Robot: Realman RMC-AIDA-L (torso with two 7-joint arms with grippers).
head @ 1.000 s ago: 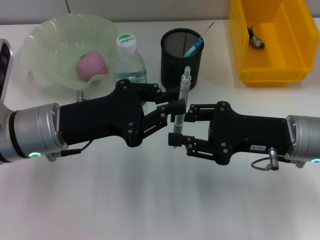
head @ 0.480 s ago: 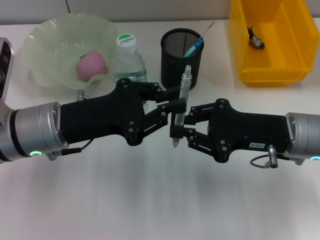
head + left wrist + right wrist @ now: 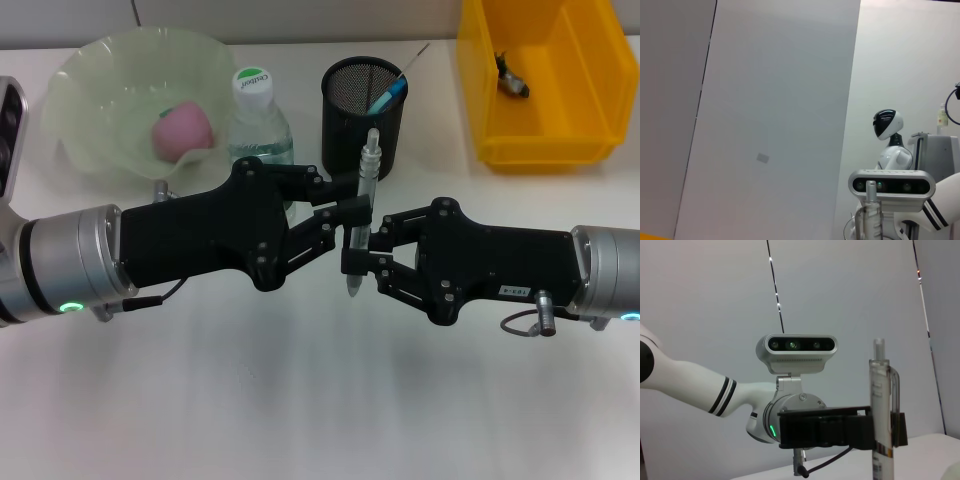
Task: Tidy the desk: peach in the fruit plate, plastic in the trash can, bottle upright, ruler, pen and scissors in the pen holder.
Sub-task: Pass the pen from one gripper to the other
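A clear pen [image 3: 361, 205] stands nearly upright in the air in front of the black mesh pen holder [image 3: 351, 118]. My left gripper [image 3: 355, 212] is shut on the pen's middle. My right gripper [image 3: 362, 252] is shut on the pen just below that. In the right wrist view the left gripper's black fingers [image 3: 840, 429] clamp the pen [image 3: 882, 390]. The pink peach [image 3: 183, 130] lies in the pale green fruit plate [image 3: 90, 80]. The bottle [image 3: 258, 125] stands upright. Crumpled plastic [image 3: 513, 78] lies in the yellow bin [image 3: 545, 150].
The pen holder holds a blue-tipped item [image 3: 388, 96] and a thin rod. The bottle stands close behind my left gripper. The yellow bin stands at the back right. The left wrist view shows the pen's top [image 3: 871, 202] before the right wrist camera [image 3: 890, 185].
One second ago my right gripper's fingers stood open around the pen's lower part. They closed on the pen. Neither arm has moved in the last half second.
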